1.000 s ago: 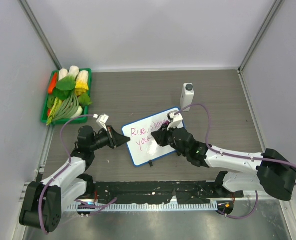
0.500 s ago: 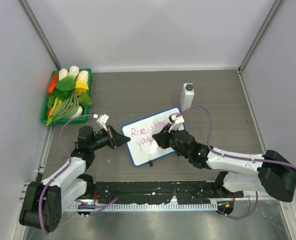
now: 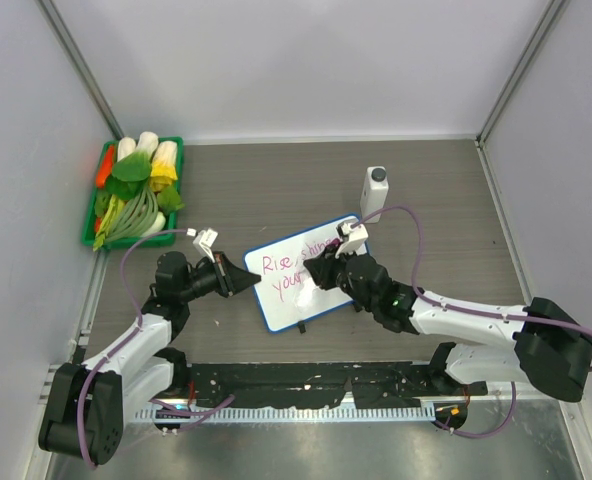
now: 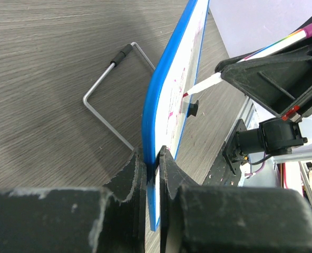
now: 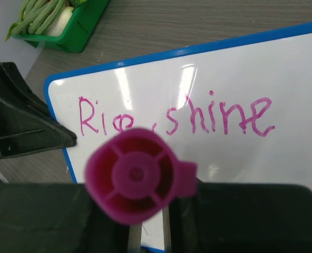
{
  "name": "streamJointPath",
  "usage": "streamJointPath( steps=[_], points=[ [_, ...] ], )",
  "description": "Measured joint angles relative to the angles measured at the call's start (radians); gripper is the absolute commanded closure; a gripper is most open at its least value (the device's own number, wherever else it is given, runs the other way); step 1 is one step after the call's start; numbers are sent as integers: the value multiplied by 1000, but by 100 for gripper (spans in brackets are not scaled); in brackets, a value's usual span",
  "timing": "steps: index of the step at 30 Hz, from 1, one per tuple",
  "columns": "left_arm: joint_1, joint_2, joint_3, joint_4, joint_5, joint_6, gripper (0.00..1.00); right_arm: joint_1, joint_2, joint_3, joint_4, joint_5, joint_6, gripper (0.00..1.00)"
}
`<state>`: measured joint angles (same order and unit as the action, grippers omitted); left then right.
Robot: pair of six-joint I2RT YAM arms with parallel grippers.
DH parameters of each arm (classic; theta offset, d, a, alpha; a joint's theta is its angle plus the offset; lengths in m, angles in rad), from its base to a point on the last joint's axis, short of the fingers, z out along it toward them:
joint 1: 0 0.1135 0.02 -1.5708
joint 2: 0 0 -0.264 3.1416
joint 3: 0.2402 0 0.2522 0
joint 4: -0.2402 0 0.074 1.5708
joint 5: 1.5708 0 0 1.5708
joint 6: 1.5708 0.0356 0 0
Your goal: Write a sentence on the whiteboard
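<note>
The right gripper (image 3: 319,270) pinches a marker (image 5: 138,176) with its tip against the whiteboard (image 3: 279,305), placed to add to the second line of the sentence (image 5: 177,118). The left gripper (image 4: 152,155) is pressed tight on the board's left rim, likely to steady it on the table (image 3: 276,190) against the pen's push

This looks like a robot test booth in a lab. Plain white panels (image 3: 306,60) on metal posts (image 3: 81,75) close in a grey wood-grain table (image 3: 276,180). A left arm (image 3: 141,335) and a right arm (image 3: 476,320), trailing purple cables (image 3: 126,262), stand on a metal rail (image 3: 306,385) at the near edge. A green tray (image 3: 180,150) of vegetables (image 3: 131,190) sits far left.
</note>
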<state>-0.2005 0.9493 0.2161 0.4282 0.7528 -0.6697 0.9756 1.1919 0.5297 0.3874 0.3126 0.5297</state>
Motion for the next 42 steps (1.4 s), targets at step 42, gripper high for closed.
streamJointPath(
  steps=[42],
  points=[
    [0,0,0,0,1,0,100,-18,-27,11,-45,-14,-5,99]
  ],
)
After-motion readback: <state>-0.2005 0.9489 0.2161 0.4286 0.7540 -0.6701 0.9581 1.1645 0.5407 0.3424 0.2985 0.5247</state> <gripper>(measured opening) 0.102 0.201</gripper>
